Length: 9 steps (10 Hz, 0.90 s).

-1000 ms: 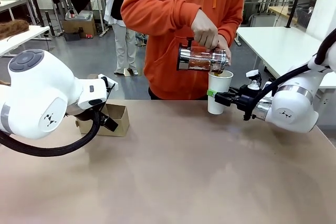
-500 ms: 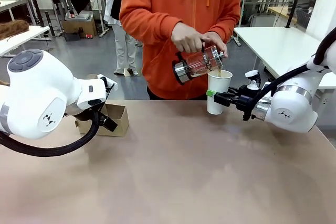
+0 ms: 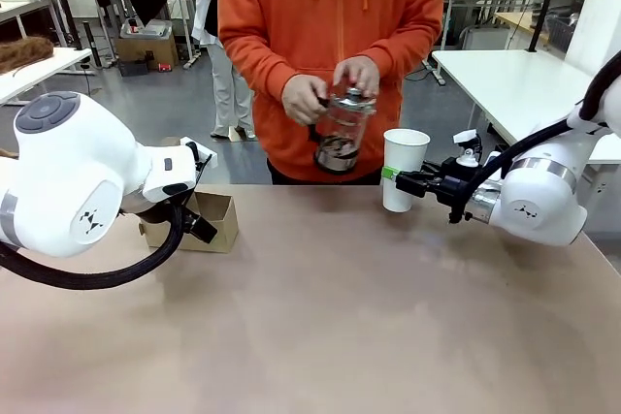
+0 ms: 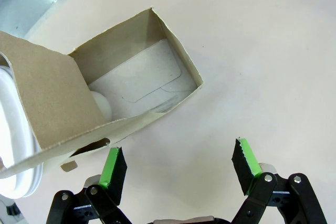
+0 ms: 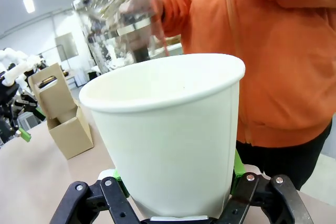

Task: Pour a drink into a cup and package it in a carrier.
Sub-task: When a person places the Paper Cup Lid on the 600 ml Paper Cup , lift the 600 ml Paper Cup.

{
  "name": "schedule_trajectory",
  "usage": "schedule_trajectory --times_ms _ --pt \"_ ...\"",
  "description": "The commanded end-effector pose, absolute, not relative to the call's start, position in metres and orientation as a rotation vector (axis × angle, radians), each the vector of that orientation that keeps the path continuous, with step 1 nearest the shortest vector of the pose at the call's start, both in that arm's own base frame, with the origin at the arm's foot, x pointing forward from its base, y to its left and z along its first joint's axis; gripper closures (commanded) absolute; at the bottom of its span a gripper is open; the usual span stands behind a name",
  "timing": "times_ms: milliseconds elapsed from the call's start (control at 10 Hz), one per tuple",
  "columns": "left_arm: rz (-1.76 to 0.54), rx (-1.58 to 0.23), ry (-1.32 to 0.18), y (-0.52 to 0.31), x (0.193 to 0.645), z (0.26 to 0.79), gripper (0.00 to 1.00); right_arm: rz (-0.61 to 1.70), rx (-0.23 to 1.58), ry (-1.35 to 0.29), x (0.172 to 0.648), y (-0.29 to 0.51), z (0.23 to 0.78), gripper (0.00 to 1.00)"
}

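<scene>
Looking at your right gripper point(image 3: 392, 175) first: it's clamped on the cup point(image 3: 405, 164), with the green pads pressed on either side of the lower wall. The cup stands upright at the far right of the table point(image 3: 340, 327). The wrist view doesn't see down to the bottom of the cup, so I can't tell if there's any drink in it.

The person across the table holds the carafe point(image 3: 340, 131) in both hands point(image 3: 303, 99), up off the table and left of the cup, apart from it. It's roughly upright. There's something dark low in the glass, but I can't say if that's drink or just the base band.

Your left gripper point(image 4: 178, 163) is wide open with nothing between the pads, sitting just beside the carrier point(image 4: 121, 85) at the far left. One pad is right by the carrier's wall. Touching or not, can't tell.
</scene>
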<state>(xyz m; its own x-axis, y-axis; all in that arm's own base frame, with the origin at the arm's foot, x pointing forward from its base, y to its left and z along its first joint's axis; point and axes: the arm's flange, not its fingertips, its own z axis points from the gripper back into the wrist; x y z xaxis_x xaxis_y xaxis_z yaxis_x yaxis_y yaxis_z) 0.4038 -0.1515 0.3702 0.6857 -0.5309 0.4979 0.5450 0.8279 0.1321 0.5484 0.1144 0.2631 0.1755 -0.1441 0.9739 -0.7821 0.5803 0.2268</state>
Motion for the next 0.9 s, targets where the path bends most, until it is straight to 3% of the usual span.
schedule_trajectory --times_ms 0,800 --pt "-0.602 -0.029 -0.550 -0.1513 0.4037 0.3705 0.00 0.548 0.883 -1.353 0.5480 0.1160 0.2673 0.20" --pt "-0.602 -0.029 -0.550 -0.1513 0.4037 0.3705 0.00 0.548 0.883 -1.353 0.5480 0.1160 0.2673 0.20"
